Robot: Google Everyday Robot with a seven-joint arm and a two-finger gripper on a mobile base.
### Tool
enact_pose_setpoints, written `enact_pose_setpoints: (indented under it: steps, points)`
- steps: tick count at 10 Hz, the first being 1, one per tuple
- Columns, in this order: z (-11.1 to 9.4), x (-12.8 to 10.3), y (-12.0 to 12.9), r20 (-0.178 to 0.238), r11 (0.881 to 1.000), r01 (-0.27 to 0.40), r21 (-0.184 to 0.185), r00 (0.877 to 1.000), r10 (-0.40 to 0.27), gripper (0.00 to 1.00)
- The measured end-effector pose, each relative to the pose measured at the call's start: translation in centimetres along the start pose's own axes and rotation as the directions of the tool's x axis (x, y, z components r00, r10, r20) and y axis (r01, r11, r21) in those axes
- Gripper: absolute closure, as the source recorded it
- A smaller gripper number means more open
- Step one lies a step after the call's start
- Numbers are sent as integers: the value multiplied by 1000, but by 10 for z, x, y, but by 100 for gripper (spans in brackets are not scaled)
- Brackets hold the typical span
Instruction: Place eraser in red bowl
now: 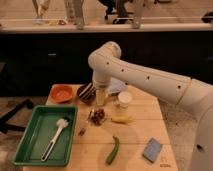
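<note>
Risk lies leftward: the red bowl (62, 93) stands just beside a dark bowl (84, 98), and the eraser (88, 90) rests at that dark one, so a short carry could drop it in the wrong dish. My gripper (101, 96) points down just right of the eraser; whether it grips anything, I cannot tell. My arm (145, 82) arches overhead, sloping away rightward.

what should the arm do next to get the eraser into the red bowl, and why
Probably shift the gripper sideways onto the eraser. The gripper hangs high right beside the striped eraser, and the red bowl sits just past it along the back edge of the table, without the eraser in it.
</note>
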Motion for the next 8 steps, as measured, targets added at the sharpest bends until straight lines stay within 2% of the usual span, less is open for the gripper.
enact_pose_setpoints:
  steps: [2,4,6,8]
  points:
    - [2,-17,-4,47,996,84,26,995,-85,20]
    - [10,-34,-10,83,984,173,40,981,-176,20]
    - [15,-44,-14,100,976,215,41,971,-218,20]
    - [14,-42,-14,99,976,212,41,971,-215,20]
